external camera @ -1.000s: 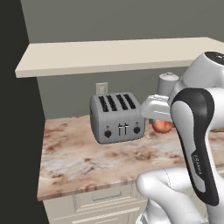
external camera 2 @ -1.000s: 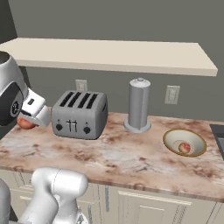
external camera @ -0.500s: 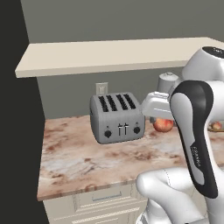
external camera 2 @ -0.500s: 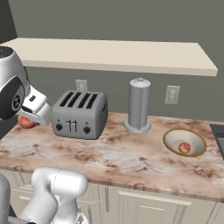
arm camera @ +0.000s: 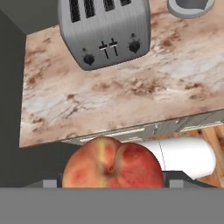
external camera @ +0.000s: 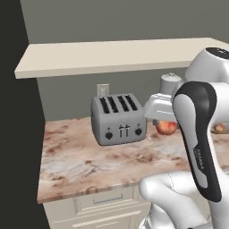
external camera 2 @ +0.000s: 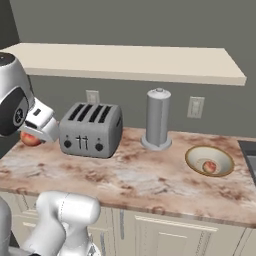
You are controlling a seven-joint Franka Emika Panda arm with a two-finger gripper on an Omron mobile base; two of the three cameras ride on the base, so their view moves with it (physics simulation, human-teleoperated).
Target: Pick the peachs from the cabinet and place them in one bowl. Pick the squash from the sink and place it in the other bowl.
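My gripper (arm camera: 113, 183) is shut on a red-orange peach (arm camera: 113, 164), which sits large at the bottom of the hand view. From the base views the held peach (external camera: 166, 127) (external camera 2: 30, 139) hangs just under the white hand, above the counter beside the toaster. A second peach (external camera 2: 210, 166) lies in the cream bowl (external camera 2: 195, 156) with the golden-brown rim, at the right of the counter. The beige cabinet slab (external camera: 112, 56) (external camera 2: 130, 62) runs above. A dark corner of the sink (external camera 2: 250, 150) shows at the right edge.
A grey four-slot toaster (external camera: 118, 118) (external camera 2: 91, 129) (arm camera: 105, 28) stands on the marble counter (external camera 2: 130, 175). A tall grey canister (external camera 2: 158, 119) stands between toaster and bowl. White drawer fronts (external camera: 103, 203) run below the counter edge. A dark wall closes the counter's left end.
The arm's upper links have risen slightly. The hand and the peach it holds have barely moved beside the toaster.
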